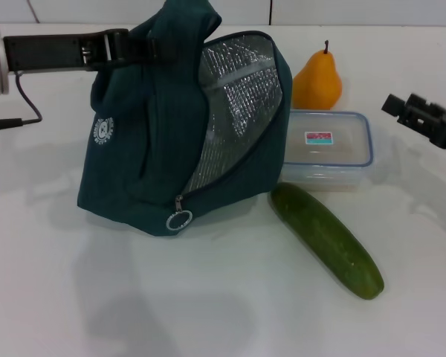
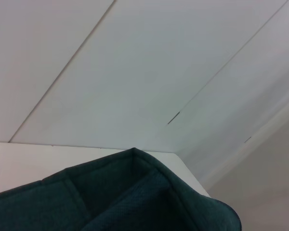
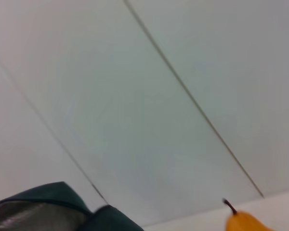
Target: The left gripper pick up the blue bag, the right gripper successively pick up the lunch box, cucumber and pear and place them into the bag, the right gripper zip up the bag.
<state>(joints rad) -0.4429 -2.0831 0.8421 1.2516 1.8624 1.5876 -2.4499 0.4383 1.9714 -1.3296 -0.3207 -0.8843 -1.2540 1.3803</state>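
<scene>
The blue bag (image 1: 149,149) stands on the white table, its top pulled up and its mouth open toward the right, showing the foil lining. My left gripper (image 1: 143,46) comes in from the left and is shut on the bag's handle at the top. The left wrist view shows mostly the white wall, with the bag's fabric (image 2: 135,197) at the bottom. Right of the bag lies the lunch box (image 1: 327,149), with the pear (image 1: 317,82) upright behind it and the cucumber (image 1: 327,238) lying in front. My right gripper (image 1: 398,108) hovers at the right edge, beyond the lunch box and apart from everything. The right wrist view catches the bag's edge (image 3: 48,207) and the pear (image 3: 248,222).
The bag's ring zipper pull (image 1: 178,221) hangs at the low front end of the zip. A black cable (image 1: 22,104) trails from the left arm. A white wall with panel seams stands behind the table (image 1: 97,297).
</scene>
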